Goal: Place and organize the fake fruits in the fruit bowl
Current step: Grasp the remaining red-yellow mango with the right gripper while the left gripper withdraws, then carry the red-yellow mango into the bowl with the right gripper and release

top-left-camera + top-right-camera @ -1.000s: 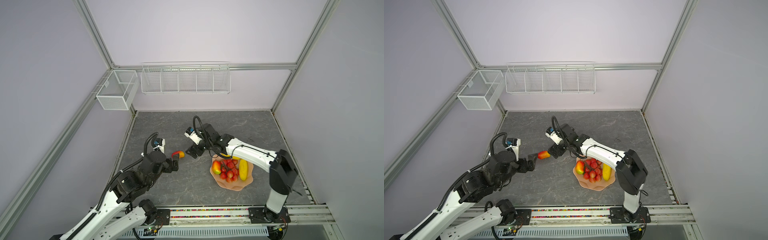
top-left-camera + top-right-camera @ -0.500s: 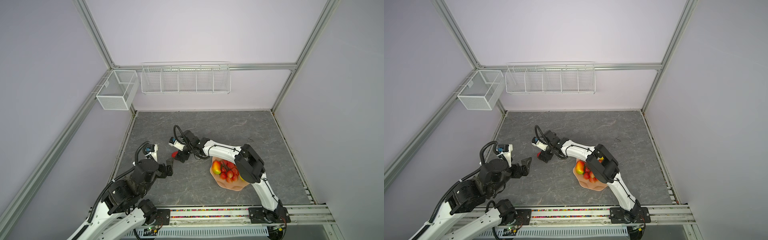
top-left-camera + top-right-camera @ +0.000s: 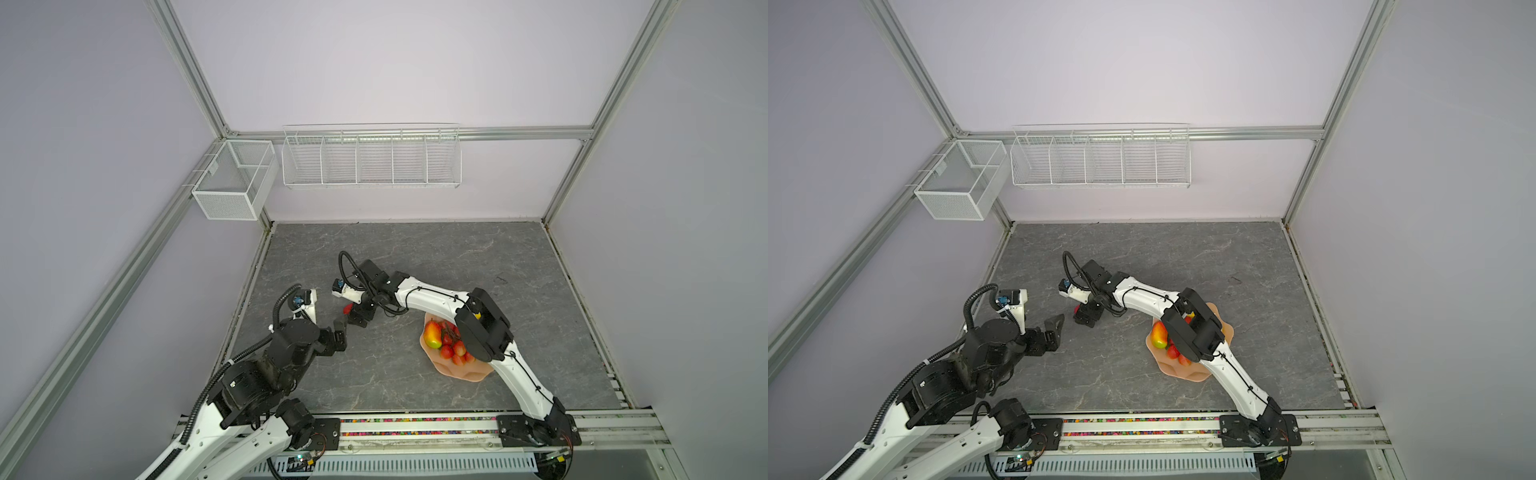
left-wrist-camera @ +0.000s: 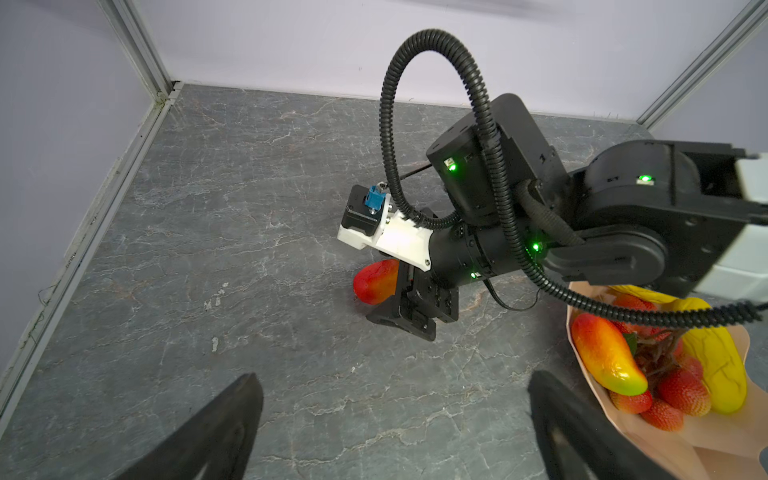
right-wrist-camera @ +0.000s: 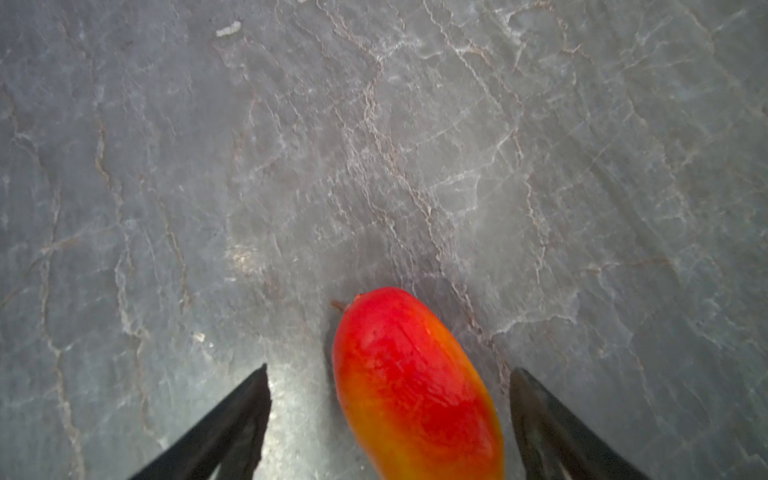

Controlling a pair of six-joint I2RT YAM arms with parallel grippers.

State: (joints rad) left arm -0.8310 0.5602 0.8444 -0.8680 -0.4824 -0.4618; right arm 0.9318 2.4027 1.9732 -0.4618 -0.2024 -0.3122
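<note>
In both top views we can make out little of the loose mango: only a red sliver shows beside the right gripper, whose body covers the rest. From the right wrist we see it lying on the table between the spread fingers, with a gap on either side and nothing gripping it; its lower end is cut off by the frame edge. The right arm also crosses over the fruit bowl, hiding most of one yellow fruit and part of the berries. A second mango lies at the bowl's left rim. A second yellow fruit shows only as a strip behind the arm in the left wrist view.

The left gripper hangs spread wide and empty, just apart from the right gripper.

The table is grey veined stone. Pale lilac walls stand in an aluminium frame, with white wire baskets hung along the back.
</note>
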